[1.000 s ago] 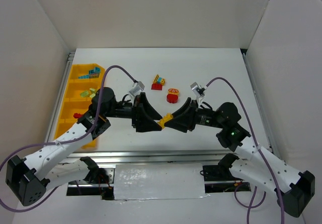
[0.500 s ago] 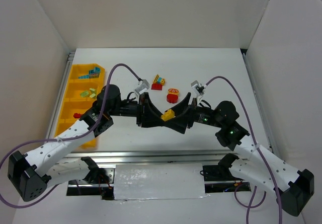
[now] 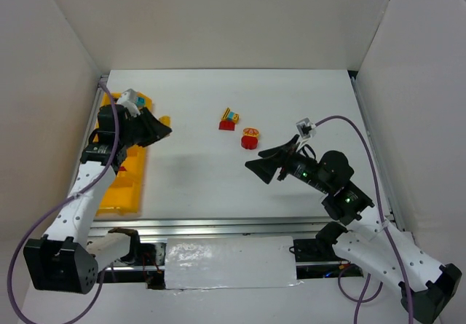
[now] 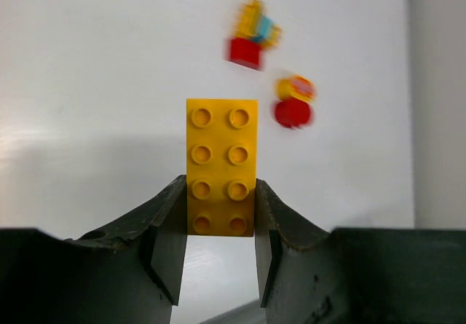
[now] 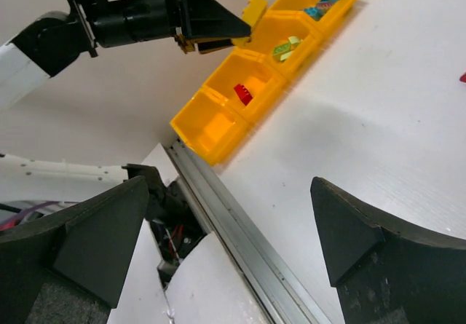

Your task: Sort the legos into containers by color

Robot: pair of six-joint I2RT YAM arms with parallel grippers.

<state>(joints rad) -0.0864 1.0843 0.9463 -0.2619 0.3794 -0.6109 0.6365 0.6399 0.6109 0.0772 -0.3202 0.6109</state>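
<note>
- Pinching yellow brick by its near end: left gripper, most of the brick past the tips.
- Right gripper?
- Spread wide, holding nothing. Yellow tray well ahead of it, below the left gripper; red brick, green bricks, teal bricks in separate compartments.
- Loose ones?
- Red-yellow-teal clump and red-yellow clump on the table ahead of the left gripper, near each other, apart.

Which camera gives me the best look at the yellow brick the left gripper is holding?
Left wrist: the yellow brick fills mid-frame, eight studs visible, its near end pinched in the left gripper. Right wrist shows only a small yellow sliver at that gripper's tip. In top external the gripper hides part of it.
</note>
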